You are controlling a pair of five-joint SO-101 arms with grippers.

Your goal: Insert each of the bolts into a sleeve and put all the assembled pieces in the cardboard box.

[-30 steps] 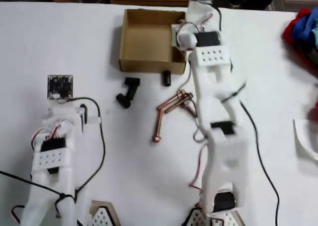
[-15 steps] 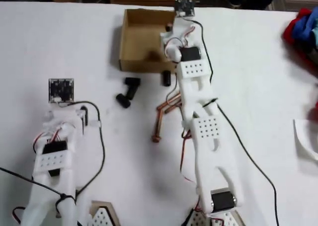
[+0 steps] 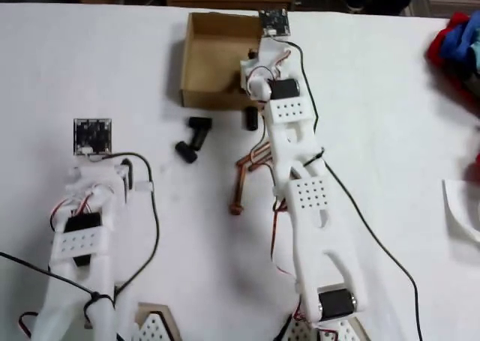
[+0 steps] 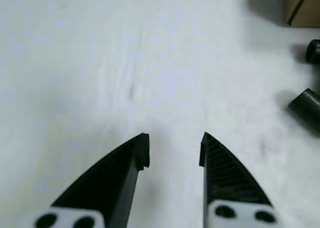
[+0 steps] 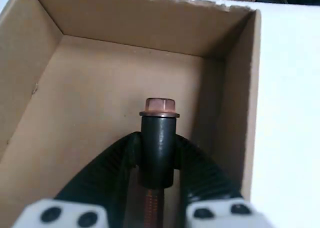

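Observation:
My right gripper (image 5: 158, 155) is shut on a black sleeve (image 5: 158, 148) with a copper bolt's head (image 5: 159, 106) sticking out of its end. It holds this piece above the floor of the open cardboard box (image 5: 90, 87), near one side wall. From above, the right gripper (image 3: 252, 65) hangs over the box (image 3: 210, 56) at its right side. Two loose black sleeves (image 3: 193, 137) and a third (image 3: 251, 118) lie in front of the box, beside several copper bolts (image 3: 241, 180). My left gripper (image 4: 172, 148) stands open over bare table, sleeves (image 4: 306, 105) off to one side.
A red and blue cloth (image 3: 456, 37) lies at the table's far right, with a white curved object (image 3: 459, 213) at the right edge. Cables trail beside both arms. Wooden furniture stands beyond the far table edge.
The right arm has swung left and drawn back a little, carrying the sleeved bolt from the box's right rim to over its inside. The left arm has stayed put.

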